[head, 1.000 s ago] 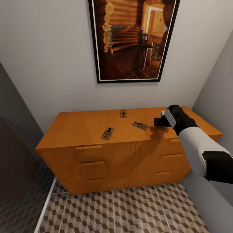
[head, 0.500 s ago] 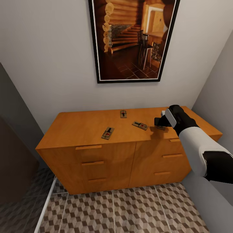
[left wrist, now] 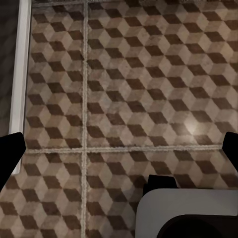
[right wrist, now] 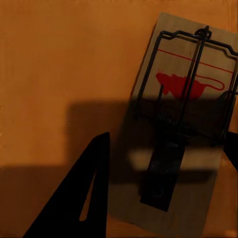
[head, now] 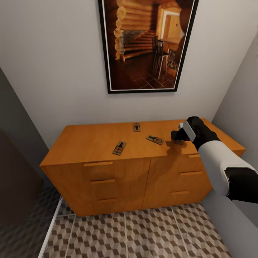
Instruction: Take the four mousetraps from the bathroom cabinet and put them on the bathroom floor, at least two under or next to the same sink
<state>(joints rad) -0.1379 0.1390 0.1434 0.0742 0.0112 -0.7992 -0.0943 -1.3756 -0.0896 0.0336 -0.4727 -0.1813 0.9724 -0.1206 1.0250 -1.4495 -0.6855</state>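
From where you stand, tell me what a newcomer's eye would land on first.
The framed log-cabin picture on the wall above the orange-brown cabinet pulls the eye first. Next, three mousetraps lie on the cabinet top: one near the front, one at the back, one right of middle. The right gripper hovers over a fourth mousetrap, jaws open.

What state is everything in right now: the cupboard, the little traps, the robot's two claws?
cabinet: fronts shut.
front mousetrap: flat on the cabinet top.
back mousetrap: same.
middle mousetrap: same.
fourth mousetrap: flat on top, not gripped.
right gripper: open, astride the fourth mousetrap.
left gripper: open, over the bathroom floor.
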